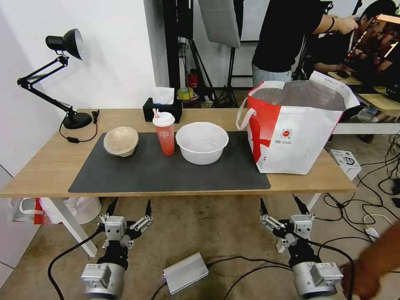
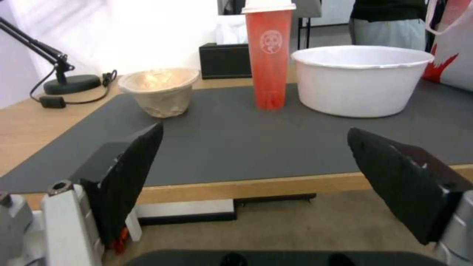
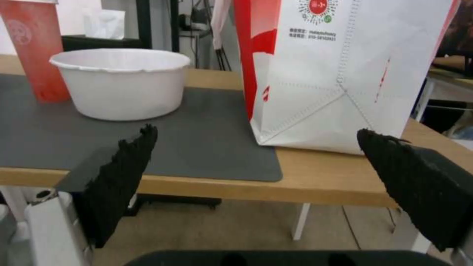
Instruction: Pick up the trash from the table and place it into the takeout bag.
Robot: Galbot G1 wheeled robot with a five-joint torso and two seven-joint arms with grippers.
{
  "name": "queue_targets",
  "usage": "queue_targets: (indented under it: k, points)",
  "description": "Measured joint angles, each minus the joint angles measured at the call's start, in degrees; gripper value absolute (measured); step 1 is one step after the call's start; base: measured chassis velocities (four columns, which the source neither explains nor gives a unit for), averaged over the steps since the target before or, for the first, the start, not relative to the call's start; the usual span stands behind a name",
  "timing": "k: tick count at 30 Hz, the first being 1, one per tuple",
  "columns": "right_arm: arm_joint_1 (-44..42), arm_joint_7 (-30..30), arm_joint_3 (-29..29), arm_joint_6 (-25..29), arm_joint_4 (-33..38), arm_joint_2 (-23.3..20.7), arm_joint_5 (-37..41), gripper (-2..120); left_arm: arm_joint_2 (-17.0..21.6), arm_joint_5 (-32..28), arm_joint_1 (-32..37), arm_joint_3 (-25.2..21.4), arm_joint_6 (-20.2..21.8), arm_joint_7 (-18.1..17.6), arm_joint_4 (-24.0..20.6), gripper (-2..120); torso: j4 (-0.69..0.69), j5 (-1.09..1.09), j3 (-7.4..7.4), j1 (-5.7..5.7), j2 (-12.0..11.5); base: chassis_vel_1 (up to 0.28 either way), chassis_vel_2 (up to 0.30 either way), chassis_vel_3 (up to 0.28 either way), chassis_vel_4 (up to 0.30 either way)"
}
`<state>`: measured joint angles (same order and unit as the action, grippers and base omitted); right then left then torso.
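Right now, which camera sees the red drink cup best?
The head view: the red drink cup shows whole there, lid and straw too, standing on the dark mat between the two bowls. The left wrist view cuts off its straw. The right wrist view catches part of its side at the picture's edge.

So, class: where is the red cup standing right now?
In the head view the cup stands upright on the grey mat, between the beige bowl on the left and the white bowl on the right.

Head camera looks down across the table (image 1: pixel 50 166) from afar. Both wrist cameras face it low, near its front edge, sharing the white bowl (image 2: pixel 362 79).
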<state>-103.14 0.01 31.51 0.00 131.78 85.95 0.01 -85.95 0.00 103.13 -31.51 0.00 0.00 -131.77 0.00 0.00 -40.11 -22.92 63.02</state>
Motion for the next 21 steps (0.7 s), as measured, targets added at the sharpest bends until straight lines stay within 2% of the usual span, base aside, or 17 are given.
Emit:
queue_targets:
  k: [18, 21]
  points:
    - [0.01, 0.0, -0.01, -0.16, 0.0, -0.4, 0.3, 100, 0.01, -0.02, 0.0, 0.01, 0.06, -0.06, 0.0, 100, 0.0, 0.0, 0.0, 0.0, 0.0, 0.0, 0.0, 0.0, 0.0]
    - [0.05, 0.09, -0.08, -1.16, 0.11, -2.14, 1.82, 100, 0.29, -1.43, 0.02, 0.36, 1.4, -1.84, -0.31, 99, -0.01, 0.0, 0.0, 0.0, 0.0, 0.0, 0.0, 0.0, 0.0]
